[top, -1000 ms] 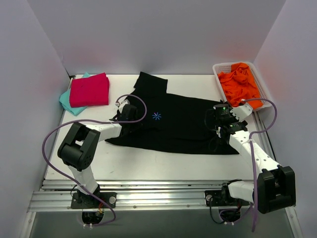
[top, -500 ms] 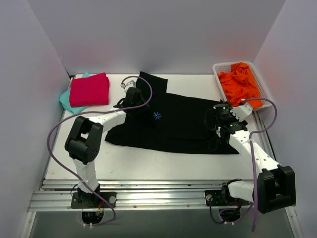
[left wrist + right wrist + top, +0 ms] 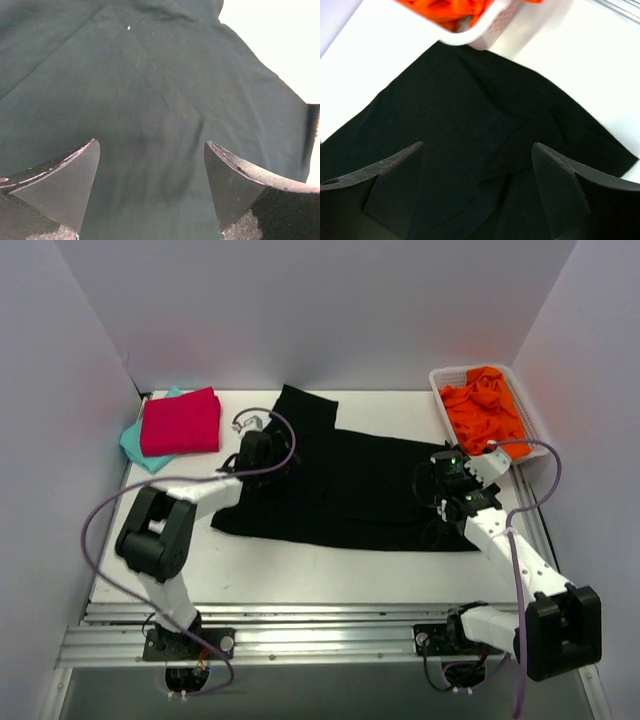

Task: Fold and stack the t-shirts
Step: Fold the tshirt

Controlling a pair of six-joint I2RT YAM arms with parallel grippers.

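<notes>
A white table (image 3: 300, 580) filled the middle of the frame, boxed in by a plain pale back wall (image 3: 320, 310) across the top, a left wall (image 3: 50, 440) and a right wall (image 3: 590, 370). Metal rails (image 3: 320, 640) ran along the bottom edge. The light was soft and even.

Stock I am logging from the remote station, overhead view:

1. White table (image 3: 300, 575): it is taking up the centre of the view, and its bare top is showing at 6 o'clock and 12 o'clock.
2. White slatted plastic basket (image 3: 441, 398): it is sitting on the table at 2 o'clock, close to the right wall. I am also seeing its corner in the right wrist view.
3. Orange cloth (image 3: 485, 410): it is lying crumpled and is filling the basket.
4. Pale panel walls (image 3: 320, 310): they are enclosing the table at 9, 12 and 3 o'clock.
5. Aluminium rail (image 3: 320, 645): it is running along the table edge at 6 o'clock.
</notes>
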